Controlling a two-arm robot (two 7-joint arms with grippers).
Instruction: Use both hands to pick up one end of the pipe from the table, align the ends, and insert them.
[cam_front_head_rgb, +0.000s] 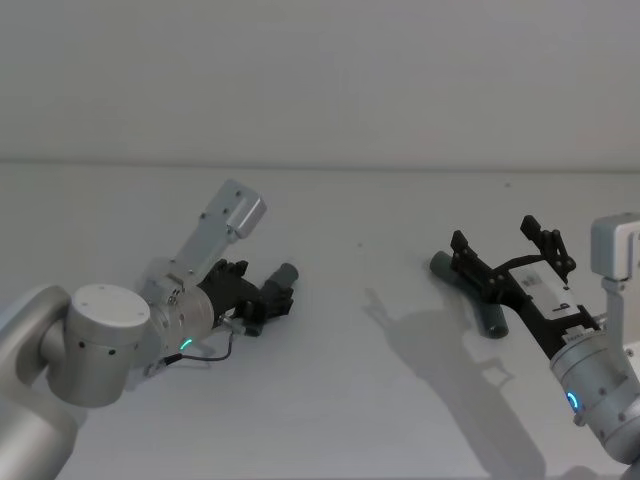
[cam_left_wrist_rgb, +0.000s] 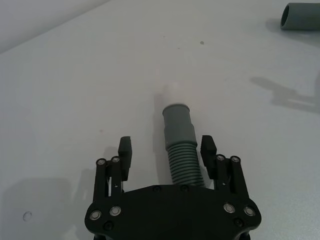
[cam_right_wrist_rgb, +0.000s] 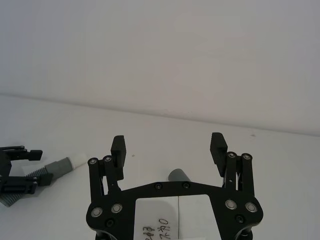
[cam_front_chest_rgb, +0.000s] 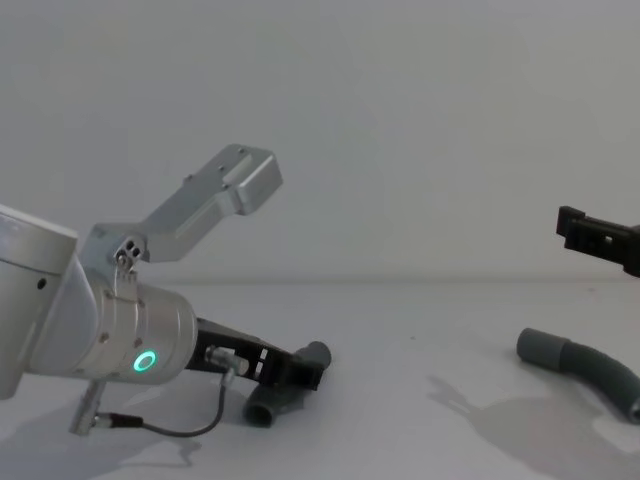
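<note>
**While both grippers stand open: two pipe pieces on the table**

As the head view shows, the off-white table carries both pipe pieces, well apart from each other. The left arm's silver wrist, with its green glowing ring and thin cable, reaches low over the table on the robot's left. The right arm's wrist enters at the lower right of the head view.

The left gripper sits down at table level. Its jaws are spread and stand on either side of the short pipe piece, with a gap visible on each side. The right gripper has its jaws spread wide and holds nothing. In the chest view it hangs clear above the table, over the longer piece.

The longer pipe piece, dark grey and gently curved, lies flat on the table at the robot's right. Its round grey mouth shows just beyond the right gripper's palm in the right wrist view. The short piece lies on the table at the robot's left. It has a ribbed section between the left gripper's fingers, then a smooth grey collar. Its narrow white tip points away from the left gripper.
</note>
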